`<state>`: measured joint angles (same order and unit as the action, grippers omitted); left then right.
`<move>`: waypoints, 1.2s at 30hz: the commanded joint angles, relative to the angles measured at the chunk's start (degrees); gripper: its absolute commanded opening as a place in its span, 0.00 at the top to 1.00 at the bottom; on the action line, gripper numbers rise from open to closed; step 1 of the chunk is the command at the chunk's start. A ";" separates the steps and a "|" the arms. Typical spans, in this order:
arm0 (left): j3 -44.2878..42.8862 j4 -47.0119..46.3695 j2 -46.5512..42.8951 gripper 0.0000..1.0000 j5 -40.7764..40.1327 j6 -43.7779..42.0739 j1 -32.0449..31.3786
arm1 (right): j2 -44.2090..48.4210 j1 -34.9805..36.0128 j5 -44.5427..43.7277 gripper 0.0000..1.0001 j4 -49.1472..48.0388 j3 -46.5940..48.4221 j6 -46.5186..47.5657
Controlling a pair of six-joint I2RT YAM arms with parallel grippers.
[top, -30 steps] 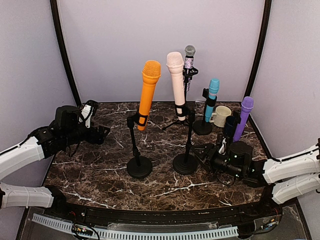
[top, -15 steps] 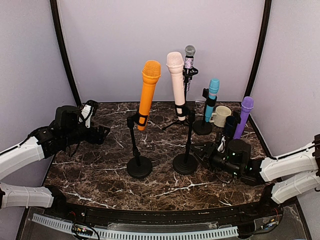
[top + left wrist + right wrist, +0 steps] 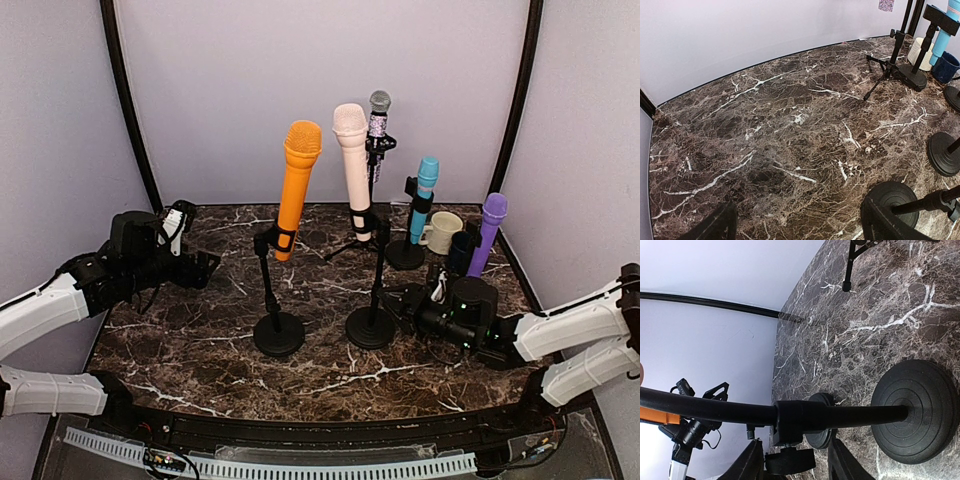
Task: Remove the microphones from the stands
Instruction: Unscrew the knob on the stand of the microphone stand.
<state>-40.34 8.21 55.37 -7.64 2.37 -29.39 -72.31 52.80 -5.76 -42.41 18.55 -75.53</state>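
A pink microphone [image 3: 353, 170] stands upright in the clip of a black stand [image 3: 379, 275] on a round base [image 3: 370, 328] at mid-table. My right gripper [image 3: 408, 305] is low against that stand's pole from the right. In the right wrist view the pole [image 3: 850, 415] crosses just past the right gripper [image 3: 795, 462]. The collar's knob [image 3: 790, 460] sits between its fingers [image 3: 751, 465], which stand apart with a gap on one side. My left gripper [image 3: 205, 265] hovers open at the far left. In the left wrist view only bare table lies between the left gripper's [image 3: 797, 230] fingers.
An orange microphone [image 3: 297, 185] stands on its own stand with a round base [image 3: 278, 335] just left of the pink one. Behind and to the right are silver [image 3: 378, 110], blue [image 3: 424, 195] and purple [image 3: 486, 235] microphones, a cream mug [image 3: 442, 232] and a dark cup [image 3: 460, 250].
My right gripper has slid left up to the pink microphone's stand pole, and its fingers have narrowed. The left arm has not moved.
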 commanded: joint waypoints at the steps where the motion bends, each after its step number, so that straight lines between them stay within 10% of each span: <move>1: -0.35 -0.65 -0.80 0.11 -0.04 0.18 0.48 | -0.39 -0.49 0.41 0.58 -3.38 1.41 0.74; 36: -0.36 -0.66 -0.53 0.11 -0.09 0.13 0.47 | 3.83 -0.63 -3.60 0.96 17.03 6.30 14.17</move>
<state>-40.34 8.21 55.37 -7.64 2.37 -29.39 -69.49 52.53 -6.87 -30.37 23.18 -64.95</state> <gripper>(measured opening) 0.886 0.270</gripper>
